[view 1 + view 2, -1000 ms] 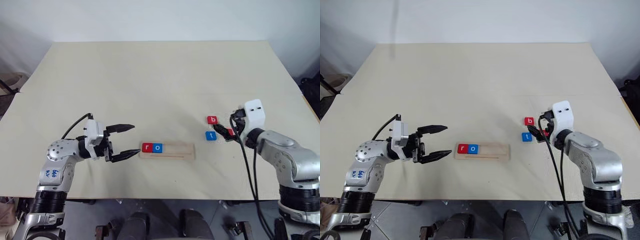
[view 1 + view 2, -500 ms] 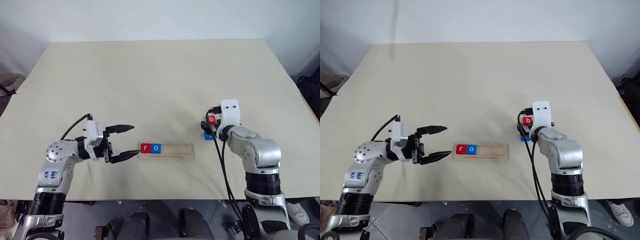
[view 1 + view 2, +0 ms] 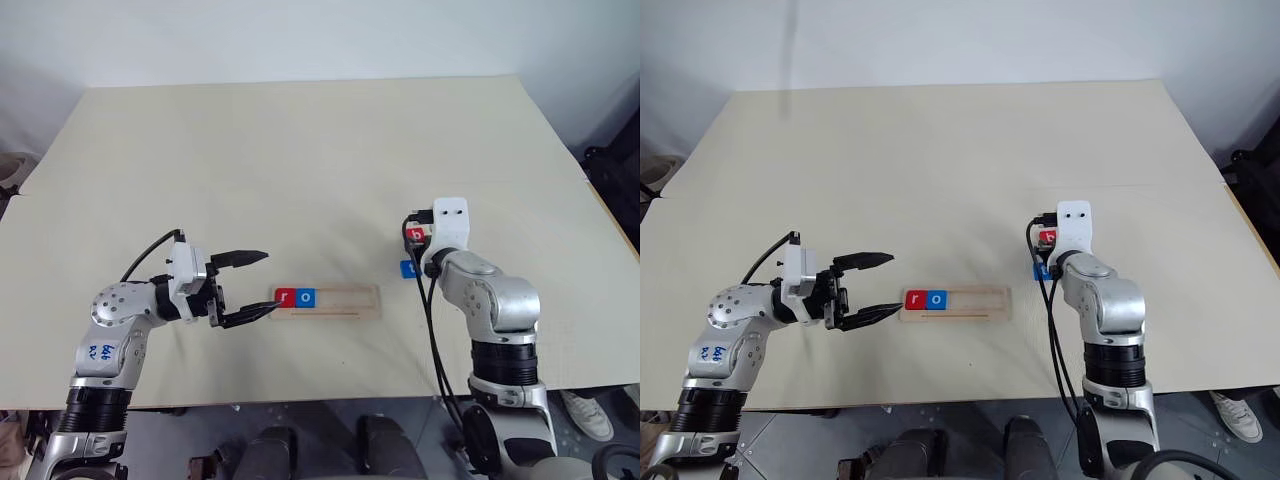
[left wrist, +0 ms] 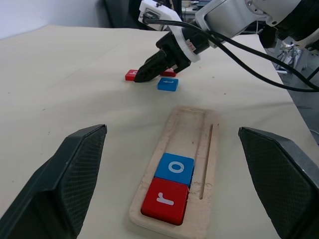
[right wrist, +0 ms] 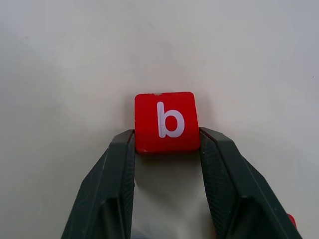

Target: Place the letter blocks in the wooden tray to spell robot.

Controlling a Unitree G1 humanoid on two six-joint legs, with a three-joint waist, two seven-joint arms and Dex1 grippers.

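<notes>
Right wrist view shows the right gripper with its two fingers pressed against opposite sides of the red b block; the jaws are clenched on the block, which rests flat on the table. One second earlier this gripper stood with its jaws spread, further to the right, beside the loose blocks. It has since swung left to the b block and closed. In the same interval the left gripper has held its position, jaws released and empty, just beside the r end of the tray.

Task consequence: r and o are already seated in the first two slots of the tray. The b block is the third letter, so the grip just made is judged to be the start of the third placement. Two blocks remain loose next to the right gripper: the blue t and a red one, whose letter cannot be read.

Orientation: the tray lies with its long axis left to right across the table, r end towards the robot's left, groove running lengthwise along the near side. The b block is square, so it has no long axis; its letter reads upright along the fingers. The free tray slots lie to the right of the o, between it and the right arm.
</notes>
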